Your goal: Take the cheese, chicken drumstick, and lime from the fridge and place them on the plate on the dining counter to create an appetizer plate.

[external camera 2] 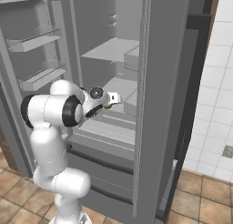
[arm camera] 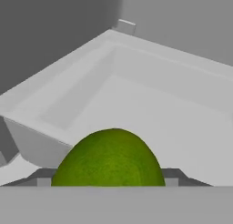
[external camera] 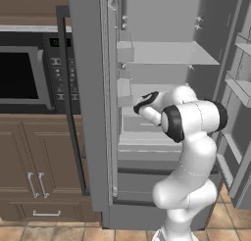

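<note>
Sitting between end effector [arm camera: 109, 182] fingers: lime [arm camera: 109, 159].

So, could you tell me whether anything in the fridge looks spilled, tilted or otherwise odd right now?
Nothing stands out. The fridge is open, its shelves level and clean. The gripper reaches inside, with the lime close up between its tips.

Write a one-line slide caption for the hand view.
Round yellow-green lime seated between the gripper's dark fingertips, above a pale grey fridge shelf.
</note>
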Controlling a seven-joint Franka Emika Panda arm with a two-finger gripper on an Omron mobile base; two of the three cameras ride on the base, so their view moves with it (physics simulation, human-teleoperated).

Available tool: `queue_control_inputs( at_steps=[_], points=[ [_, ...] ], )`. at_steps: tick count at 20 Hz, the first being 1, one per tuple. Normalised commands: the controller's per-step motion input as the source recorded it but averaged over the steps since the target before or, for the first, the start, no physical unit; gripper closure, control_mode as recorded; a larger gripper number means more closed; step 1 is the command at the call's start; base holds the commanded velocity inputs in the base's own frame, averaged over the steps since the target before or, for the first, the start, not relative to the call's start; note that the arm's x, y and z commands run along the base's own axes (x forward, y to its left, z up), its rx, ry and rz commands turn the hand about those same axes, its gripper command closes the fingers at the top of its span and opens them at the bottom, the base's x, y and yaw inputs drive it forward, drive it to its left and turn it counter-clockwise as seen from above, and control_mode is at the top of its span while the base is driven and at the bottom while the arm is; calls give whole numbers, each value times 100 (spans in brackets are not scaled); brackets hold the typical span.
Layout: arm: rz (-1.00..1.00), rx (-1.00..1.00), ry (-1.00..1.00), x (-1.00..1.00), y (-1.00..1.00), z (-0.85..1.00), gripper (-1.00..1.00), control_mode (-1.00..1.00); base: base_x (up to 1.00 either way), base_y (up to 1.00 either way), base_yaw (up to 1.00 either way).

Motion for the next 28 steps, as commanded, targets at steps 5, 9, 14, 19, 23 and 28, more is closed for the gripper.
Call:
queue_control_inputs(
  at_steps=[5,9,14,19,23,28],
  points=[
    [0,0,0,-100,-61,62,100,-100,0,0,0],
    [0,0,-1,-99,-43,58,100,-100,0,0,0],
    [0,0,0,-86,-15,89,100,-100,0,0,0],
    [0,0,6,-85,-7,100,100,-100,0,0,0],
    [0,0,14,-88,-11,100,100,-100,0,0,0],
    [0,0,26,-97,-19,100,100,-100,0,0,0]
  ],
)
